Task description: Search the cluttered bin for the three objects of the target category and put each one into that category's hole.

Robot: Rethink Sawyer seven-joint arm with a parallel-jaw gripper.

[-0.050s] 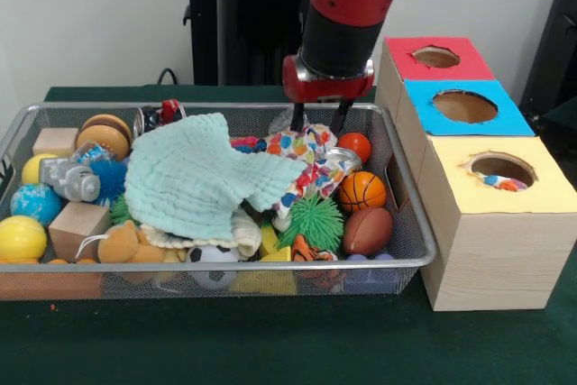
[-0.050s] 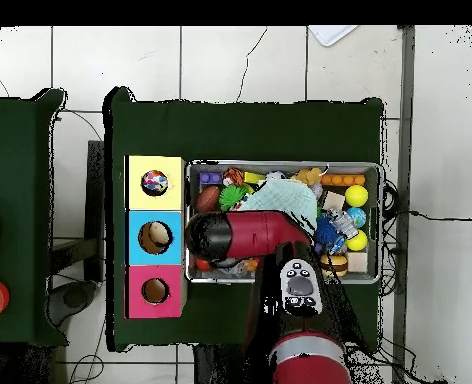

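Patterned cloth [image 1: 311, 149], white with bright spots, looked to be the thing wanted, since something with the same spotted print showed inside the hole [image 1: 498, 169] of the yellow-topped wooden box [image 1: 505, 223] at the near end of the row of boxes. Nearest the camera, behind the front rim of the wire mesh bin [image 1: 225, 265], a brown toy football [image 1: 368, 230] and a green spiky ball [image 1: 315, 221] lay just in front of the cloth. A large pale green muslin cloth [image 1: 194, 178] covered its near-left part. The patterned cloth itself sat right of the bin's middle, toward the far wall. Its long axis ran roughly across the front view, and one end trailed down toward the spiky ball. Directly above its far edge hung the gripper [image 1: 319, 119]. Its two dark fingers were spread apart and empty, and their tips were at or just above the fabric; contact could not be told. The spread ran along the cloth rather than across it. So the grab probably called for a straight drop, then a carry to the right and nearward to the yellow box.
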